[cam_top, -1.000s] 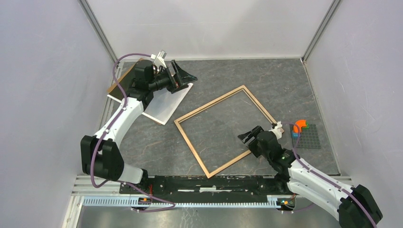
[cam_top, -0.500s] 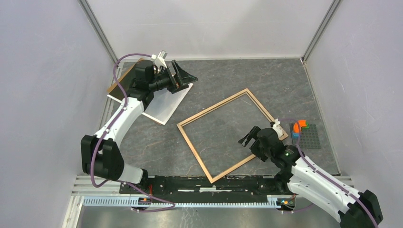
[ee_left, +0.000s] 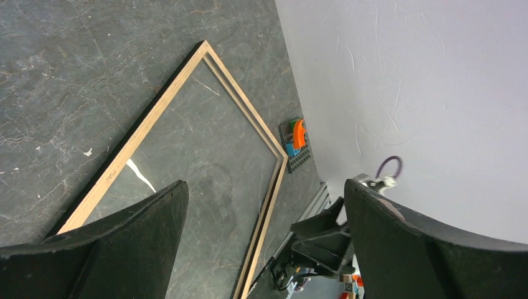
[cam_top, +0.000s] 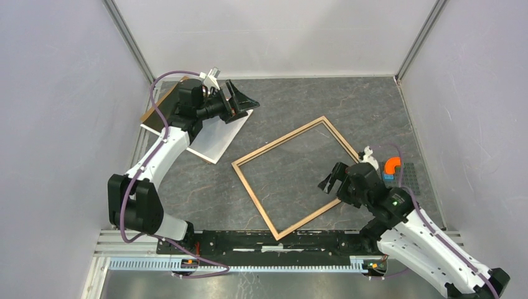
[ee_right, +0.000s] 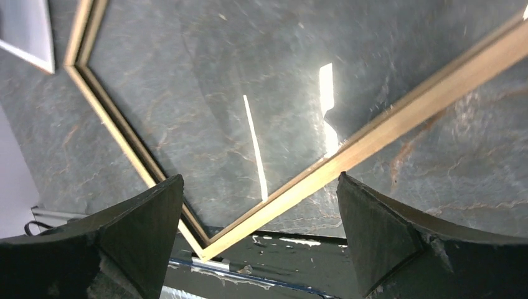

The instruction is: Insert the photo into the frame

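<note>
The frame (cam_top: 278, 141) lies flat at mid-table as a tilted diamond, light wood face up; it also shows in the left wrist view (ee_left: 143, 128) and the right wrist view (ee_right: 398, 118). The photo (cam_top: 218, 137) lies white back up at the back left, and its corner shows in the right wrist view (ee_right: 25, 25). My left gripper (cam_top: 244, 104) hovers open and empty over the photo's far right edge, its jaws wide apart in the left wrist view (ee_left: 264, 187). My right gripper (cam_top: 331, 177) is open and empty above the frame's near right rail, as the right wrist view (ee_right: 259, 177) also shows.
A brown backing board (cam_top: 159, 103) lies partly under the photo by the left wall. A grey studded baseplate (cam_top: 408, 180) with an orange and blue piece (cam_top: 392, 165) sits at the right, also in the left wrist view (ee_left: 297, 137). The black base rail (cam_top: 280, 240) runs along the near edge.
My right gripper has drawn back to the right and lifted off the frame's near right rail. The frame shifted slightly toward the near right. The left arm has barely moved.
</note>
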You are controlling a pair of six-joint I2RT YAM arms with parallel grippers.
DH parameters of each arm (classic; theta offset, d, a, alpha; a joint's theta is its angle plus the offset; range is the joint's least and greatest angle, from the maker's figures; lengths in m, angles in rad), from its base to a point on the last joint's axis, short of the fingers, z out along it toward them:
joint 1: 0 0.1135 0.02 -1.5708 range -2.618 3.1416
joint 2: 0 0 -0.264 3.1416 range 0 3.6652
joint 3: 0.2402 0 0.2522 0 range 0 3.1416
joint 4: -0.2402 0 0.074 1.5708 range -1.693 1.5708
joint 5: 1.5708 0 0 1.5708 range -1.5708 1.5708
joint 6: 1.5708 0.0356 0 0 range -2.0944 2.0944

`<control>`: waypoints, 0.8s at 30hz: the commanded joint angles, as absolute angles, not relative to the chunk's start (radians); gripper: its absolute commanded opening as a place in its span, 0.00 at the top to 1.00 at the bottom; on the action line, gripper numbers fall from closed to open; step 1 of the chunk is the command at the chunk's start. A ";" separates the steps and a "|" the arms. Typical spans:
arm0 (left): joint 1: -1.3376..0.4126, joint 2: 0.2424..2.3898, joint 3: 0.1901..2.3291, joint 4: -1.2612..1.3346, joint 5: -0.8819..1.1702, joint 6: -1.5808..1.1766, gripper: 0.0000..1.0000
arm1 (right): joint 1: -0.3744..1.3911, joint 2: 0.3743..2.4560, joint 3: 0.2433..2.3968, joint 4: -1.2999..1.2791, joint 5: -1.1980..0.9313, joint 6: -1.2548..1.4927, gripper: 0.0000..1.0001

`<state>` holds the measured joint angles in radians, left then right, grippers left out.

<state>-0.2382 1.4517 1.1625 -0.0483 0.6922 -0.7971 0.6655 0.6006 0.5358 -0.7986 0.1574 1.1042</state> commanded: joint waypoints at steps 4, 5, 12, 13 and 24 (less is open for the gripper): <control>-0.264 1.441 1.179 -0.054 0.681 -0.773 0.00 | 0.667 0.768 0.786 -0.764 0.342 0.623 0.02; -0.277 1.435 1.192 -0.091 0.656 -0.745 0.00 | 0.662 0.807 0.808 -0.704 0.369 0.564 0.02; -0.395 1.353 1.194 -0.349 0.436 -0.611 0.00 | 0.393 1.160 0.893 -0.352 0.214 0.273 0.02; -0.394 1.328 1.155 -0.366 0.411 -0.605 0.00 | 0.358 1.211 0.905 -0.330 0.179 0.251 0.02; -0.396 1.167 0.780 -0.284 0.502 -0.658 0.00 | 0.068 1.509 0.970 -0.190 -0.181 0.210 0.15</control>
